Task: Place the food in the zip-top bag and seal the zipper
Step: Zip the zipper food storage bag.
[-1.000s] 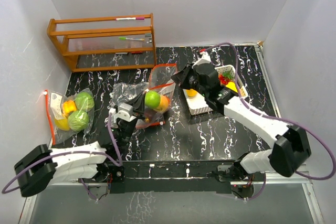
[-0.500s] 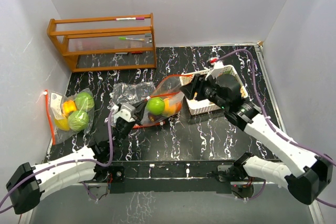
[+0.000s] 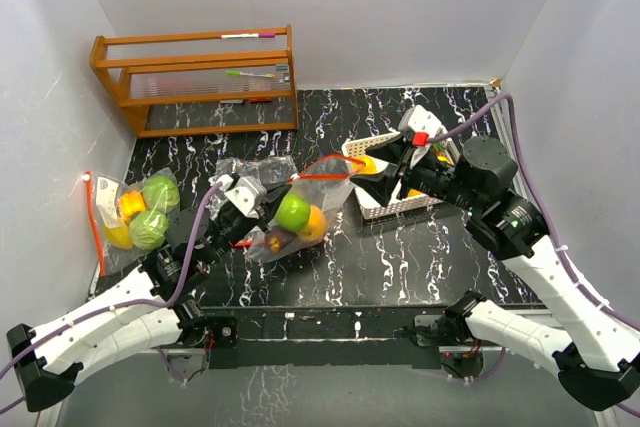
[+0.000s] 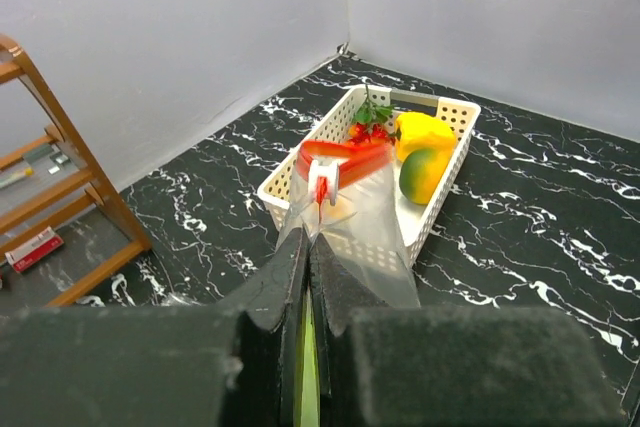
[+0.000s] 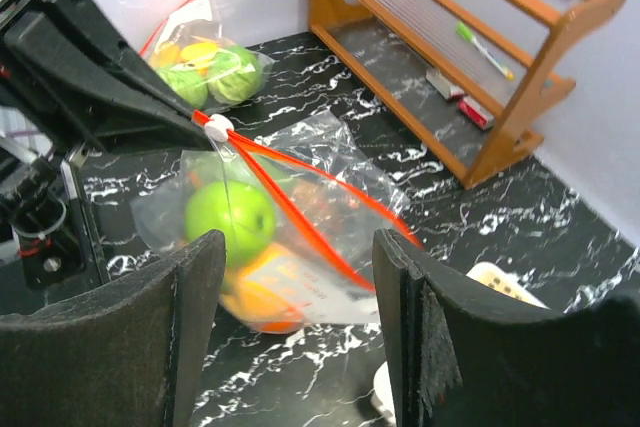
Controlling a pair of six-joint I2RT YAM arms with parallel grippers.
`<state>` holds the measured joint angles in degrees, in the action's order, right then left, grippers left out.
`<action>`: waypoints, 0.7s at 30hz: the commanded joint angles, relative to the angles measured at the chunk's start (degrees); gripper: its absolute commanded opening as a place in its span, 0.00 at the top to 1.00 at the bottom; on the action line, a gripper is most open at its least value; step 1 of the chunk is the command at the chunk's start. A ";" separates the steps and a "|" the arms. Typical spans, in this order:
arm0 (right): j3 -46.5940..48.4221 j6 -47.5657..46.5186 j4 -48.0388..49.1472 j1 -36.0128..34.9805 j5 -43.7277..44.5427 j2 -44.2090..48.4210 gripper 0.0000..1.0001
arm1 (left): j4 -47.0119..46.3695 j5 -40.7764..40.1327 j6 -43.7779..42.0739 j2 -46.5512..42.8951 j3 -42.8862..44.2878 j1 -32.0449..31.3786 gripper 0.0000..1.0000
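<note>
Top external: fixed high above the near edge, looking down and away over the whole black marbled tabletop (image 3: 400, 267).
Left wrist: close, low, facing far-right toward the white perforated plastic basket (image 4: 455, 117).
Right wrist: close, facing far-left toward the brown wooden rack (image 5: 420, 22).
All three views share the clear red-zippered plastic bag (image 3: 325, 182).

Clear bag (image 3: 330, 187) with red zipper (image 4: 350, 155), green fruit (image 3: 292, 212), orange fruit (image 3: 313, 225), white basket (image 3: 390, 209), black white-veined table (image 3: 400, 267).

White walls (image 3: 400, 7) — black marbled table (image 3: 400, 257), wooden rack (image 3: 195, 77)
</note>
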<state>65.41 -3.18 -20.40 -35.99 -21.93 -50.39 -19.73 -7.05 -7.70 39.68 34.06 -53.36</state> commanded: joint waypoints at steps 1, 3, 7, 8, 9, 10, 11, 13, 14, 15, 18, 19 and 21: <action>3.70 -10.76 -0.06 0.04 -8.50 -1.01 0.37 | 6.06 2.60 -3.75 -2.12 3.43 0.18 1.00; 4.12 -13.39 -0.20 0.07 -11.39 -2.84 0.37 | 8.12 3.80 -4.70 -2.17 4.42 0.13 1.00; 5.10 -16.78 1.11 0.04 -16.81 -6.81 0.37 | 14.01 8.92 -5.97 -1.82 6.87 0.18 1.00; 5.23 -17.10 1.83 0.11 -17.96 -7.64 0.37 | 15.14 10.06 -6.17 -1.68 7.19 0.19 1.00; 5.52 -17.53 2.31 0.09 -19.31 -8.66 0.37 | 15.91 10.91 -6.09 -1.63 7.25 0.19 1.00; 5.94 -18.29 2.10 0.04 -20.77 -9.95 0.37 | 16.41 11.90 -5.99 -1.70 7.22 0.12 1.00; 6.29 -19.74 1.51 0.06 -22.54 -10.93 0.37 | 16.75 12.52 -5.94 -1.83 7.09 0.18 1.00; 6.71 -21.69 0.87 0.07 -25.51 -12.50 0.37 | 16.90 13.28 -5.83 -2.09 6.94 0.16 1.00; 6.93 -22.44 0.83 0.05 -26.72 -13.13 0.38 | 16.99 13.44 -5.92 -2.19 7.05 0.19 1.00; 7.24 -23.34 0.73 0.07 -28.16 -13.72 0.39 | 17.18 13.47 -6.04 -2.16 7.21 0.18 1.00; 8.37 -25.60 0.76 0.05 -33.38 -15.10 0.41 | 18.46 13.27 -6.29 -1.62 8.20 0.19 1.00; 8.91 -26.05 0.53 0.06 -35.67 -15.68 0.42 | 18.83 13.02 -6.34 -1.50 8.47 0.16 1.00; 10.12 -27.36 -0.57 -0.03 -38.42 -16.79 0.44 | 19.06 12.39 -6.32 -1.36 8.82 0.17 1.00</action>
<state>70.54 -25.98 -22.33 -35.99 -50.89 -66.41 -1.61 4.99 -13.50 38.52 39.81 -53.36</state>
